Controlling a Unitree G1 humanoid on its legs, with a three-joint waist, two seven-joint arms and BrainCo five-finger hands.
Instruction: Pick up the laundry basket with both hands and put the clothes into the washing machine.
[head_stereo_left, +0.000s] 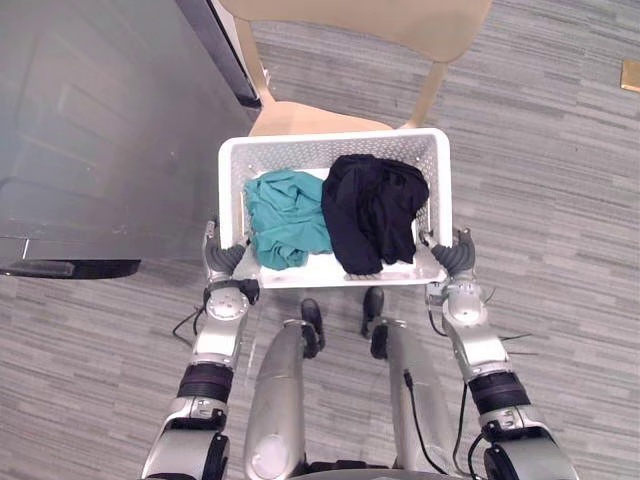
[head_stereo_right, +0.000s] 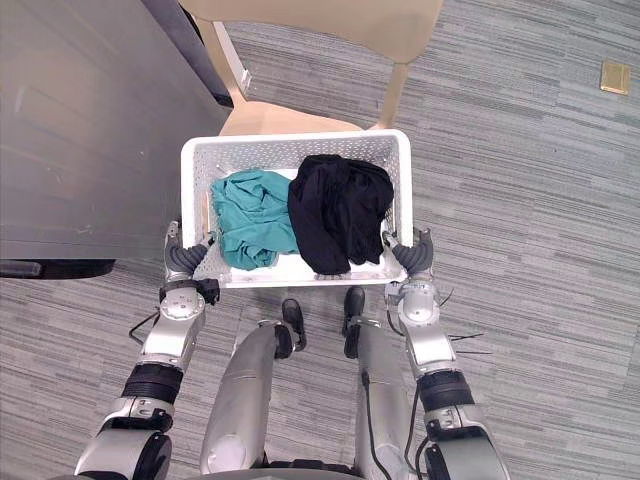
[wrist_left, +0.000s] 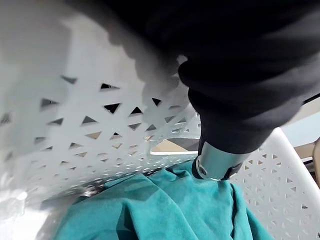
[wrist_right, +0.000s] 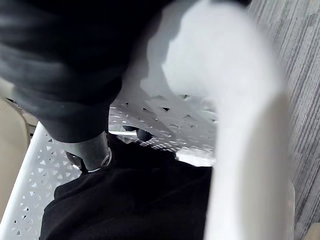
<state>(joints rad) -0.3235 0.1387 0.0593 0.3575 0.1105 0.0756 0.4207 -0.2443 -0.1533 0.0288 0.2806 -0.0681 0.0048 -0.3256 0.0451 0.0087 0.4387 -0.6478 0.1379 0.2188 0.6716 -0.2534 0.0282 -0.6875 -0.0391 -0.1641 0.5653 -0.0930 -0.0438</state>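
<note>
1. The white perforated laundry basket (head_stereo_left: 335, 142) is straight ahead of the robot, between its two hands and above its legs. The far end of the basket overlaps the seat of a beige chair (head_stereo_left: 312, 118). Whether it rests on that seat cannot be told.
2. Inside the basket, a crumpled teal garment (head_stereo_left: 285, 222) fills the left half. A black garment (head_stereo_left: 372, 208) is heaped in the right half and touches the teal one along the middle.
3. The left hand (head_stereo_left: 222, 262) is at the basket's near left corner. Its dark ribbed cover is pressed against the outside of the wall. In the left wrist view its thumb reaches over the rim into the basket, just above the teal cloth, but the hand is opening to release the wall.
4. The right hand (head_stereo_left: 457, 256) mirrors it at the near right corner. Its thumb is hooked inside beside the black garment, releasing that wall.
5. Both forearms run forward and slightly inward, with the wrists level with the basket's near edge.
6. A large grey surface (head_stereo_left: 100, 130) with a dark edge lies to the left.
7. Grey striped carpet floor (head_stereo_left: 560, 210) spreads around the rest.
</note>
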